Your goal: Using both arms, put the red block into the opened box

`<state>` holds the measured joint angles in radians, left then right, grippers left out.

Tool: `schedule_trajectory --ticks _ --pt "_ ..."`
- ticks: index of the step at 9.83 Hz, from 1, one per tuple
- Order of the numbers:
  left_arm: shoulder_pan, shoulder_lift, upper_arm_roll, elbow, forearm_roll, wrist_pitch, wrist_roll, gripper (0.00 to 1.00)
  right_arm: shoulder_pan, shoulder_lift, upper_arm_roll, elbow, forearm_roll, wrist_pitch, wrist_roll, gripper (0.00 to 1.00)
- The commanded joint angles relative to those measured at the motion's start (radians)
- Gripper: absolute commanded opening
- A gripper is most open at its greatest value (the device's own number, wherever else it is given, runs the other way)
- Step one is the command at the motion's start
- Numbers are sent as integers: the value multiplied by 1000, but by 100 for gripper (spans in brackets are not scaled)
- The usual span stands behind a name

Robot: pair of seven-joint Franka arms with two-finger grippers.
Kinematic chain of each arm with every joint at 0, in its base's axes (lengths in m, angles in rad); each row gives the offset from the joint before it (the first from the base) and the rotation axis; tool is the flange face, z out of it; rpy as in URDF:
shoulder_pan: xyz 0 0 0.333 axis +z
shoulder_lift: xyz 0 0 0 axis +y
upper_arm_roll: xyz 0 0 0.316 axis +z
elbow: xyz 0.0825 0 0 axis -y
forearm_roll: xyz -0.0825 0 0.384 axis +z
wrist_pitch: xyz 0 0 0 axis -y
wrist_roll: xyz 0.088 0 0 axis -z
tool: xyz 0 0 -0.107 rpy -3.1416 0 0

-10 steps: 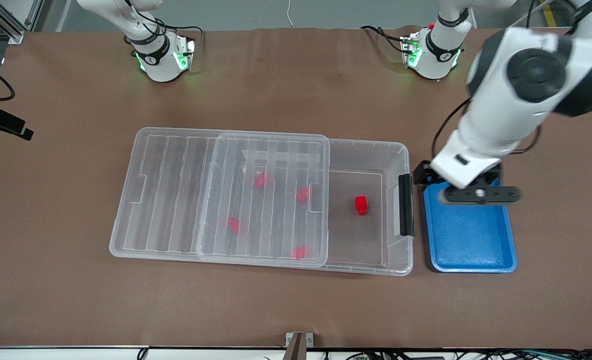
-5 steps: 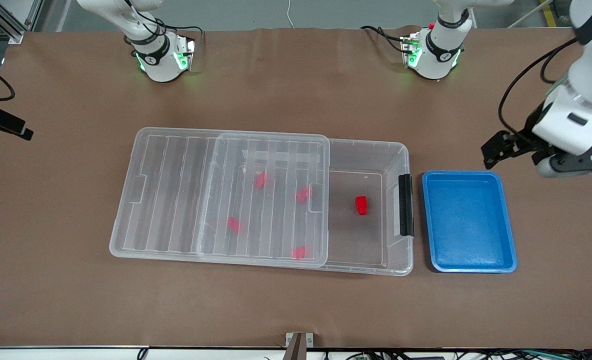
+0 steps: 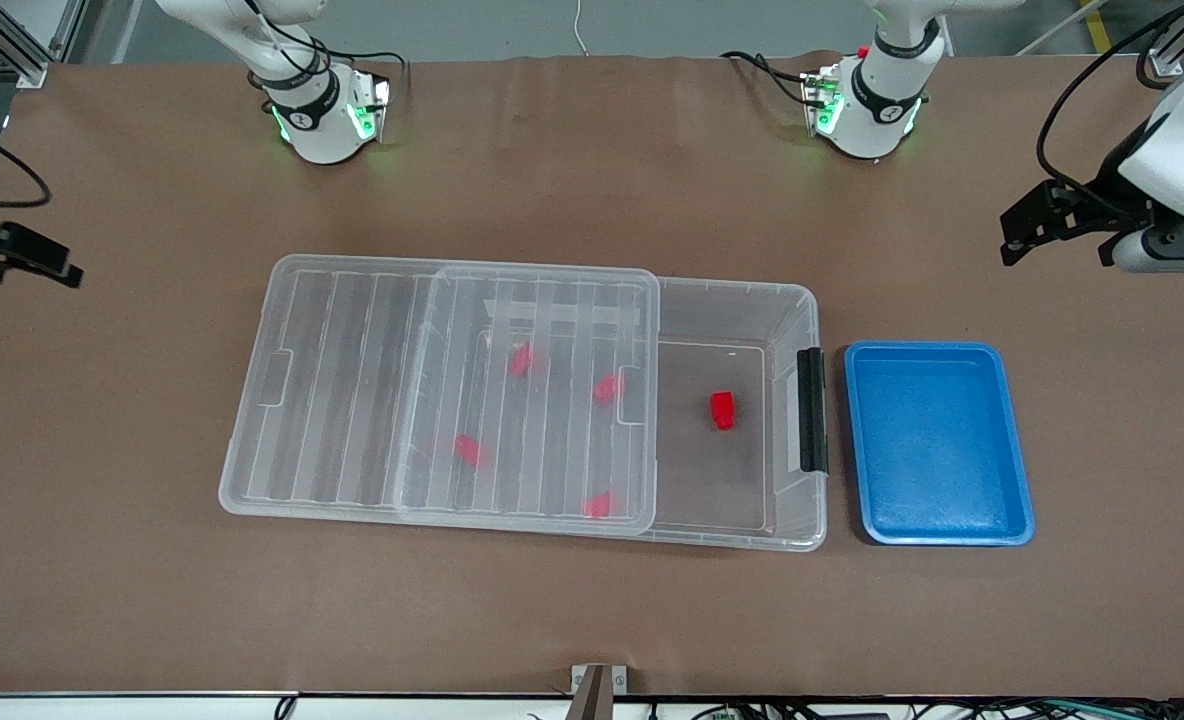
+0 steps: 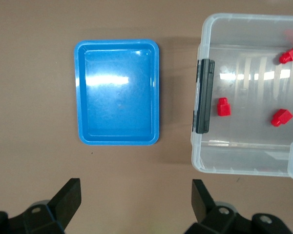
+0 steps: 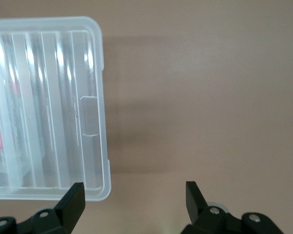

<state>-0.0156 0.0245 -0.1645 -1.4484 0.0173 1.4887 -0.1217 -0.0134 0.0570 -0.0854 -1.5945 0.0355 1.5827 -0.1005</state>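
A red block (image 3: 722,410) (image 4: 223,107) lies on the floor of the clear box (image 3: 814,300) (image 4: 205,161), in the uncovered part near the black latch (image 3: 811,410). The ribbed lid (image 3: 352,400) (image 5: 49,107) is slid toward the right arm's end, and several more red pieces (image 3: 607,390) show through it. My left gripper (image 3: 1167,250) (image 4: 136,190) hangs open and empty over bare table at the left arm's end. My right gripper (image 5: 135,191) is open and empty over the table just off the lid's end; the front view shows only a black part of that hand (image 3: 22,258).
A blue tray (image 3: 1022,440) (image 4: 80,97) with nothing in it sits beside the box's latch end, toward the left arm's end. Both arm bases (image 3: 317,115) stand along the table's edge farthest from the front camera.
My left arm has drawn away from over the blue tray to the left arm's end of the table. The black part of the right hand shifted slightly. The blocks and box have not moved.
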Motion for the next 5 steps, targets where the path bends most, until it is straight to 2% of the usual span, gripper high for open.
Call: schedule_trajectory --ticks 1,2,4,5 --pt "6 -32 0 -78 -17 8 40 100 10 0 4 -242 -11 237 -111 6" --pt "6 -22 -1 -66 -16 5 46 100 32 12 4 -330 -9 332 -116 0" --pt "5 -21 -1 -69 -16 -7 40 100 84 23 6 -494 -3 549 -107 0" --pt "8 -21 -1 -69 -17 -13 40 100 98 39 6 -510 4 566 -102 0"
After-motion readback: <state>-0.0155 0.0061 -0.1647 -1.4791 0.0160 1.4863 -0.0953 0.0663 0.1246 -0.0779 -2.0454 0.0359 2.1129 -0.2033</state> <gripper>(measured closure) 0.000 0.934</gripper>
